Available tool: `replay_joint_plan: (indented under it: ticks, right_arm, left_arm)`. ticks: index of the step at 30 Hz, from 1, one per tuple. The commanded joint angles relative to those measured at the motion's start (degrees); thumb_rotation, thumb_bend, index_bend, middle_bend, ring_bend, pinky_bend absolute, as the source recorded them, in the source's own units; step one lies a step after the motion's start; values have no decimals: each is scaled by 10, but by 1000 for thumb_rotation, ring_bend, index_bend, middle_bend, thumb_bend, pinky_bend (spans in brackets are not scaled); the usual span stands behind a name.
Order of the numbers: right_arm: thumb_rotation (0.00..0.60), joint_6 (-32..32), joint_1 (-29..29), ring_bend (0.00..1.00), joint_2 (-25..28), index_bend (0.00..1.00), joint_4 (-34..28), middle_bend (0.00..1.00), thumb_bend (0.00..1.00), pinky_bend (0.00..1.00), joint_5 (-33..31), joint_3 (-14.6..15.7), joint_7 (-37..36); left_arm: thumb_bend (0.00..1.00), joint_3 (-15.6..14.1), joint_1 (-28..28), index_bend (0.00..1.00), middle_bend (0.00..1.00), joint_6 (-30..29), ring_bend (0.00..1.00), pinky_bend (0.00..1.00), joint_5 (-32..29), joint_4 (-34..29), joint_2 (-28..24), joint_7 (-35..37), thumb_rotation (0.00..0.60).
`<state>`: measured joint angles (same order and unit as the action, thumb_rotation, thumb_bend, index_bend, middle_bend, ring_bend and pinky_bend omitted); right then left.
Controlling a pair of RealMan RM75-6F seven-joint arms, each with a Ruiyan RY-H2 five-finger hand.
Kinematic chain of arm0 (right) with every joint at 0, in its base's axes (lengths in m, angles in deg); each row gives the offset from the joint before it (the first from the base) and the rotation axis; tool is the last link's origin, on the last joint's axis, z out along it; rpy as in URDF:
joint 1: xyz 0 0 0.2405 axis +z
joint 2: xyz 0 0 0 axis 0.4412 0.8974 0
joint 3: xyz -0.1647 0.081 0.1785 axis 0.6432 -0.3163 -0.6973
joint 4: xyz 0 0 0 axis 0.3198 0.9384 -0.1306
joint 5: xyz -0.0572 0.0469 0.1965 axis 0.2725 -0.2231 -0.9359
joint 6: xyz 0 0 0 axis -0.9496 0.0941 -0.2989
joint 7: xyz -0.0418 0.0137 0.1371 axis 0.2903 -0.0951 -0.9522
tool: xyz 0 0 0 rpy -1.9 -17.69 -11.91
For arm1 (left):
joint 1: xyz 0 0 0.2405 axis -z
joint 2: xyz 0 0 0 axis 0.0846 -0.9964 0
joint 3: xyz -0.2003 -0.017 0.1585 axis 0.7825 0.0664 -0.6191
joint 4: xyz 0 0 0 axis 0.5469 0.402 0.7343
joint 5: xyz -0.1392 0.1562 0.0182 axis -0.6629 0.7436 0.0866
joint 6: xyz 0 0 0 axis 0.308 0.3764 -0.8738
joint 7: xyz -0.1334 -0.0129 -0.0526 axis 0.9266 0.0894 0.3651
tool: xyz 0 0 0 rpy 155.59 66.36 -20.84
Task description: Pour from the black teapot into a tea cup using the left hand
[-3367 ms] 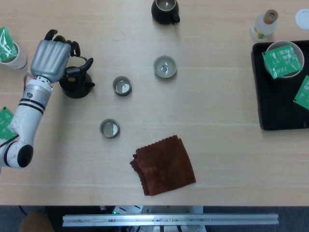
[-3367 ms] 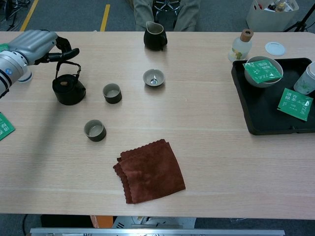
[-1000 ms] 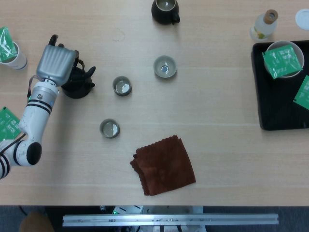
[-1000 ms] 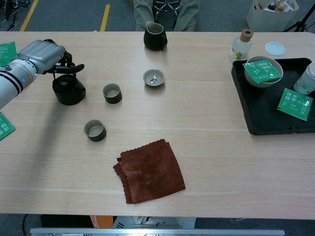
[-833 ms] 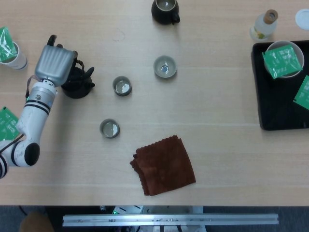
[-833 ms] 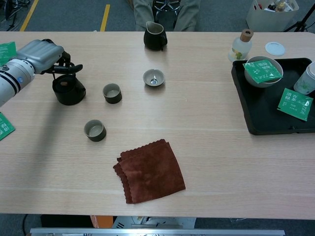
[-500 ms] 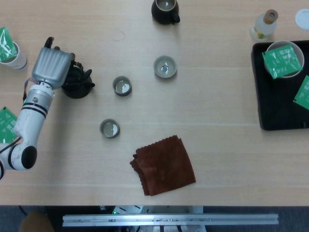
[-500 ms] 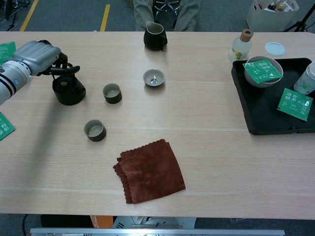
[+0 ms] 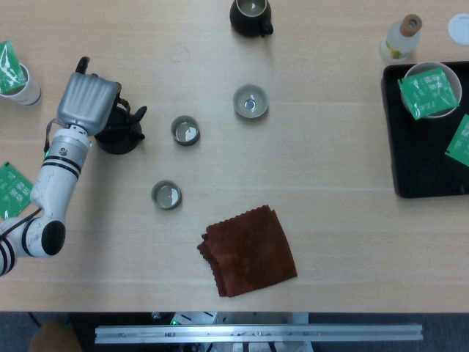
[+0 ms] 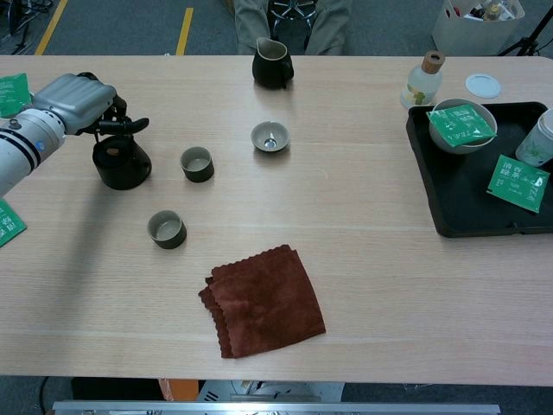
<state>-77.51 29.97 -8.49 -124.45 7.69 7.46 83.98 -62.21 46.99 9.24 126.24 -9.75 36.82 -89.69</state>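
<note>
The black teapot (image 9: 121, 136) (image 10: 121, 164) stands on the table at the left, and its wire handle arches above the lid. My left hand (image 9: 88, 99) (image 10: 78, 92) hangs over the pot's left side, fingers curled around that handle. Three tea cups are to its right: a dark one (image 9: 185, 130) (image 10: 196, 163) closest to the spout, another (image 9: 166, 195) (image 10: 166, 229) nearer the front, and a pale one (image 9: 250, 101) (image 10: 270, 137) further back. The hand hides part of the teapot in the head view. My right hand shows in neither view.
A black pitcher (image 9: 251, 16) (image 10: 272, 65) stands at the far edge. A folded brown cloth (image 9: 248, 251) (image 10: 263, 301) lies near the front. On the right are a black tray (image 9: 410, 187) (image 10: 445, 220) with a bowl and green packets, and a small bottle (image 9: 401, 37) (image 10: 421, 79). Green packets and a paper cup (image 9: 18, 81) sit at the far left.
My left hand has come down from above the teapot and curled its fingers around the handle. Since then it has shifted slightly right, with the pot nudged a little toward the front.
</note>
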Motion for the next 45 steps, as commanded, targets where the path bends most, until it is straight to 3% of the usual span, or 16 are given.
replay_joint_plan:
  ticks: [1,20,37,45]
  right_arm:
    - [600,1,0,210,0,320,1,379,74,235,-1,0,-1]
    - [600,-6,-6,209,1,320,5,379,74,234,-1,2,-7]
    - [600,-10,-8,209,0,320,5,379,75,235,2,3,-9]
    - [600,-10,-9,210,-1,320,5,380,74,235,2,2,-8]
  left_arm:
    - [205,-1,1,514,616,-3,423,102,-5,-8,-2,-10,0]
    - [205,-11,8,511,597,-12,412,101,0,-59,-18,-32,0]
    - [205,-23,5,553,639,-15,447,101,15,-66,-28,-21,0]
    - [206,-26,3,603,706,-15,497,102,14,-69,-30,-23,0]
